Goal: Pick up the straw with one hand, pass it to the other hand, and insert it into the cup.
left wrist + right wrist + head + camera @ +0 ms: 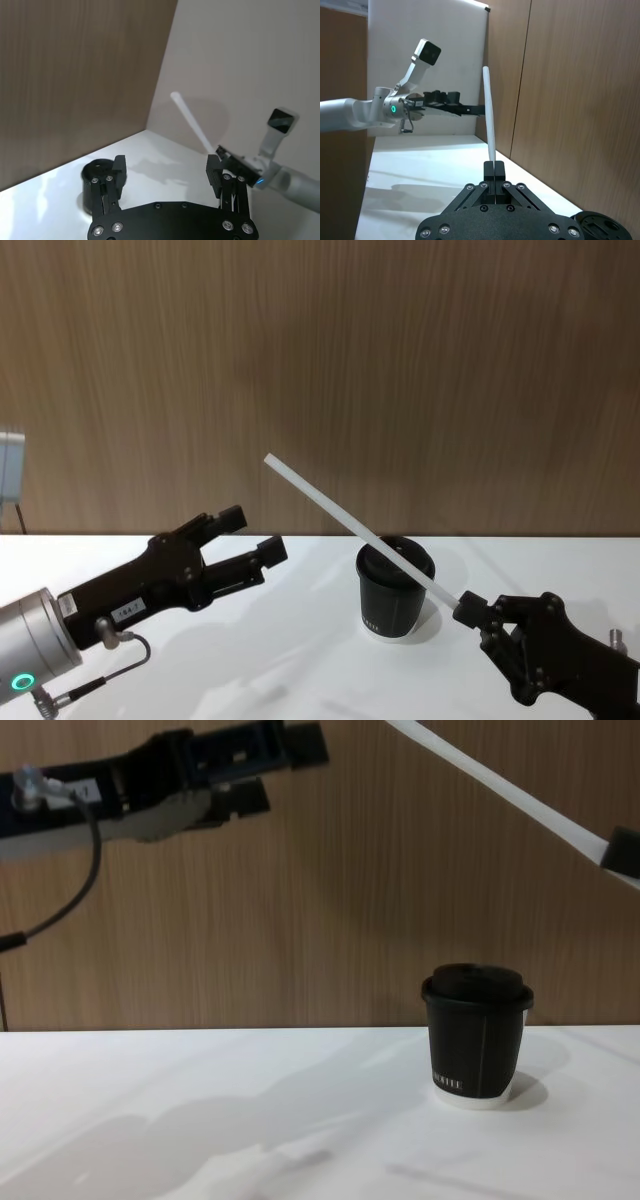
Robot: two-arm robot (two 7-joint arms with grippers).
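Seemingly mid-handover | pinched straw (pixel 350 523) by low end in right gripper (pixel 468 610), near-right of cup (pixel 395 595) | held left gripper (pixel 258 532) open, at left | judged best: close on mid-straw before right release.

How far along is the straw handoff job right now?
Pickup looks done: the right gripper is shut on one end of the straw, holding it in the air above the cup. Handoff is in hand: the left gripper is raised and open, not touching the straw. Left: the transfer and putting the straw into the lidded cup.
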